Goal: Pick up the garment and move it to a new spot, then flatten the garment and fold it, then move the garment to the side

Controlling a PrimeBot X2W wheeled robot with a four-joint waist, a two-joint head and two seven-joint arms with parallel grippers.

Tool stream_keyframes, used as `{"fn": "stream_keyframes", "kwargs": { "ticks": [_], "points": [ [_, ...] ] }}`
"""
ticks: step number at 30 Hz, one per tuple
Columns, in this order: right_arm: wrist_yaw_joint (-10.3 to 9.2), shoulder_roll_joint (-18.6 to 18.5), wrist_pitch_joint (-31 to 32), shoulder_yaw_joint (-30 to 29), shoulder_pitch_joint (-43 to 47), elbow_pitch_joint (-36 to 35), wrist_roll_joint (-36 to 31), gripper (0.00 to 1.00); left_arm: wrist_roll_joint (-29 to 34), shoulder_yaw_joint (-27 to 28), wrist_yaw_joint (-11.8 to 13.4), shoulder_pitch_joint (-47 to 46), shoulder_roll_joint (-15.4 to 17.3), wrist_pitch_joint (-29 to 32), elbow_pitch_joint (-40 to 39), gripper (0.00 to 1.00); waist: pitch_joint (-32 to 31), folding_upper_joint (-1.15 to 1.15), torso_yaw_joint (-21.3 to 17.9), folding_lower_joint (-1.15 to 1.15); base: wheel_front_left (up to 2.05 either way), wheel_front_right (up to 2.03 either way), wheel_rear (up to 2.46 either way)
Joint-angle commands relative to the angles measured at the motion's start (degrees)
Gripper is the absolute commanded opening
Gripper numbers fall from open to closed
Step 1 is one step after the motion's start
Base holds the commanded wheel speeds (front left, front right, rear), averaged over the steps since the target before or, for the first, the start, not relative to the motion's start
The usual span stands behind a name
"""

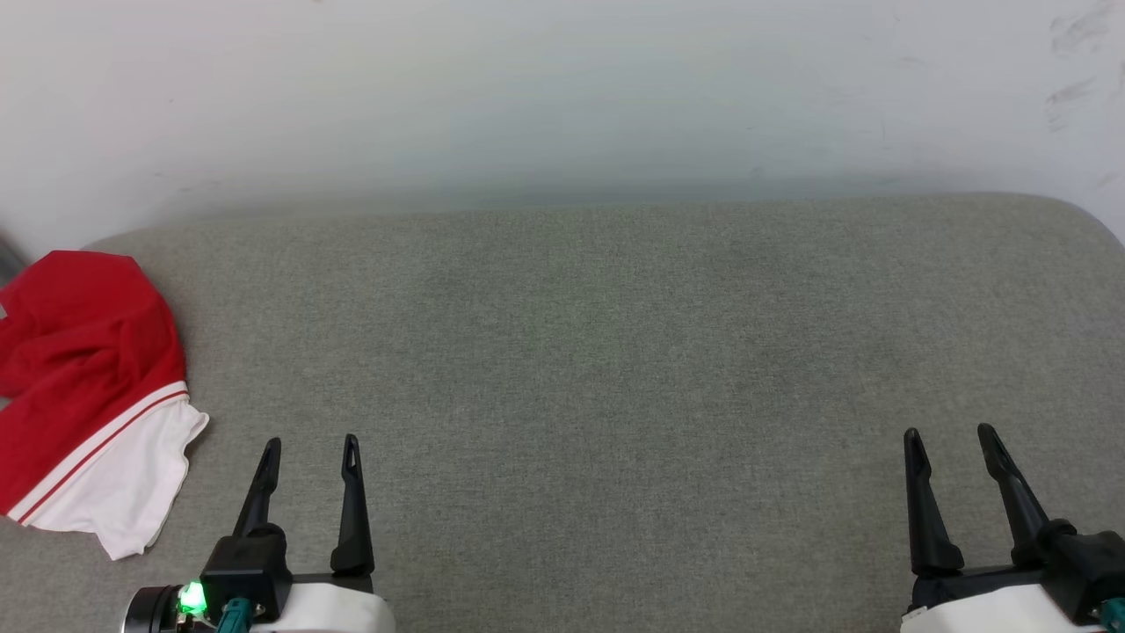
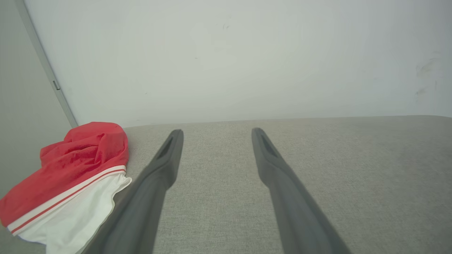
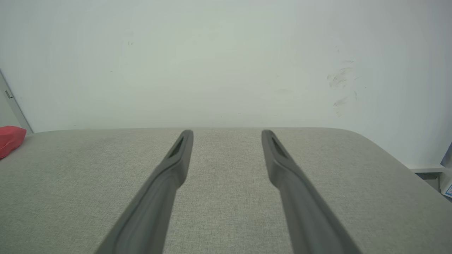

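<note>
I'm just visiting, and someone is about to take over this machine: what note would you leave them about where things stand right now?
Left gripper: open, empty.
Right gripper: open, empty.
Red and white T-shirt: crumpled at the left edge of the grey fabric surface, left of the left gripper, apart from both.
Done: nothing that shows.
Left: pick it up, move, flatten, fold, set aside.

Our left gripper (image 1: 311,442) and right gripper (image 1: 949,431): slender black slot-tipped fingers (image 1: 354,519), white wrist shells (image 1: 330,613), teal connectors (image 1: 235,614), one green light (image 1: 192,599).
</note>
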Motion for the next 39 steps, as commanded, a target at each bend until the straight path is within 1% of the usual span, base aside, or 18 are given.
{"fn": "stream_keyframes", "kwargs": {
  "ticks": [1,11,21,27,28,31,32,33,39],
  "points": [
    [-0.01,-0.11,-0.22,-0.04,0.6,0.04,0.32,1.0,-0.12,0.44,-0.44,0.38,-0.13,-0.3,0.01,1.0,-0.05,0.0,0.0,0.0,0.0,0.0,0.0],
    [-0.01,-0.11,-0.21,0.44,0.69,0.72,2.59,1.0,-0.86,2.06,-2.11,0.54,-0.76,-0.25,1.14,1.0,-0.27,0.0,0.13,0.0,0.0,0.0,0.0],
    [-0.01,-0.11,-0.2,0.29,0.74,0.75,2.84,1.0,-0.11,2.29,-2.16,-0.04,-0.89,-0.25,1.88,1.0,-0.07,0.0,0.74,0.0,0.0,0.0,0.0],
    [-0.01,-0.09,-0.19,0.63,1.08,0.46,1.92,1.0,0.3,2.62,-1.74,-0.53,-0.91,-0.25,1.99,1.0,-0.02,0.0,3.64,0.0,0.0,0.0,0.0],
    [-0.01,-0.09,-0.19,0.63,1.08,0.46,1.92,1.0,0.3,2.62,-1.74,-0.53,-0.91,-0.25,1.99,1.0,-0.02,0.0,3.64,0.0,0.0,0.0,0.0],
    [-0.01,-0.08,-0.19,1.05,1.38,0.51,1.74,1.0,-0.69,3.45,-1.55,-0.22,-0.91,-0.25,1.95,1.0,-0.13,0.0,6.45,0.0,0.0,0.0,0.0],
    [-0.01,-0.08,-0.19,1.05,1.38,0.51,1.74,1.0,-0.69,3.45,-1.55,-0.22,-0.91,-0.25,1.95,1.0,-0.13,0.0,6.45,0.0,0.0,0.0,0.0],
    [-0.01,-0.08,-0.19,1.13,1.42,0.56,1.87,1.0,-0.92,3.7,-1.52,-0.22,-0.9,-0.25,1.91,1.0,-0.11,0.0,7.24,0.0,0.0,0.0,0.0],
    [-0.01,-0.08,-0.18,1.67,1.62,0.11,1.35,1.0,-0.77,4.81,-1.65,-0.69,-0.9,-0.25,2.0,1.0,-0.05,0.0,12.68,0.0,0.0,0.0,0.0]
  ]
}}
